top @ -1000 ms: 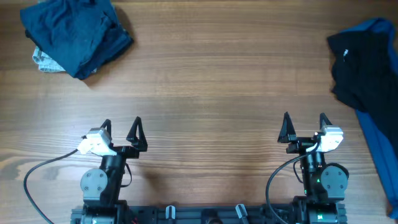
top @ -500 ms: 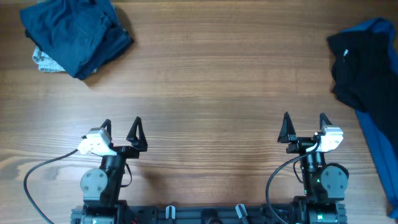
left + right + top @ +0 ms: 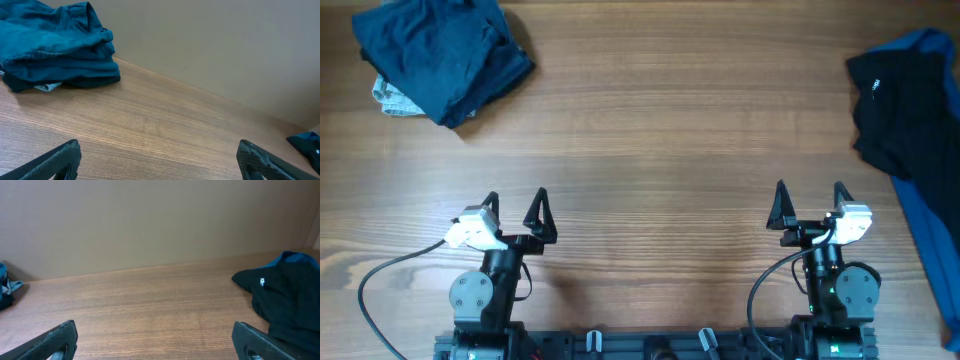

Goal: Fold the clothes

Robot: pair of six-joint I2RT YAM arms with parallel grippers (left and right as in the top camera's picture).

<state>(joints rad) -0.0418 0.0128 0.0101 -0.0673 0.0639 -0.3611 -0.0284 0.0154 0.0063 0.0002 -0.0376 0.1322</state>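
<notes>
— Grippers?
— Nearest me, my left gripper [image 3: 515,205] and right gripper [image 3: 809,198] both gape wide, holding nothing.
— Clothes?
— Black garment [image 3: 905,110] atop blue fabric [image 3: 932,240] far right; dark blue pile [image 3: 435,55] far left on the table [image 3: 660,130].

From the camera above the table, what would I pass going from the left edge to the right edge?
Rumpled pile of dark blue clothes → left claw, open → right claw, open → black garment at the right edge.
</notes>
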